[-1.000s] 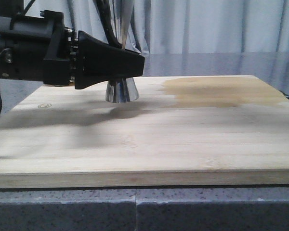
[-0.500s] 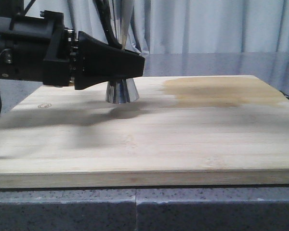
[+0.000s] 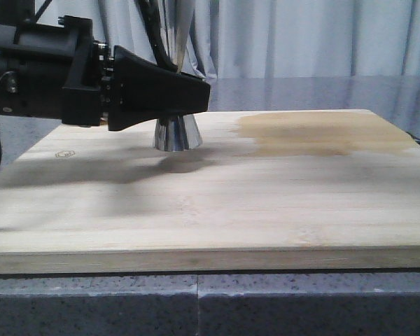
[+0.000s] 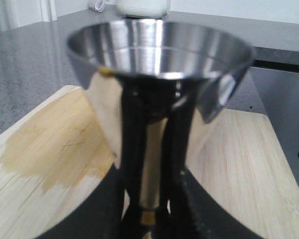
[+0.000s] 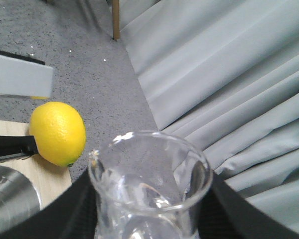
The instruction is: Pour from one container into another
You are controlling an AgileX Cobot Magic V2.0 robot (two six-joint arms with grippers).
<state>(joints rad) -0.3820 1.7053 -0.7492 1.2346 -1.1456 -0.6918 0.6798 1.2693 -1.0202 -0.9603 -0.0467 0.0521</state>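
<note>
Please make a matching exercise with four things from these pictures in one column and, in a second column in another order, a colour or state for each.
Things:
1. steel jigger
2. glass beaker
3. lemon
4. wooden board

States:
A. yellow, lying on the board's edge
B. clear, held in the right gripper
C. carries a darker stain
D. shiny, held just above the board, left gripper at its waist

Pairs: 1-D, 2-B, 3-A, 4-C

The left gripper [image 3: 196,94] hides the jigger's [image 3: 176,133] waist; the beaker's [image 5: 149,184] lower body is cut off below the lemon [image 5: 58,133].
</note>
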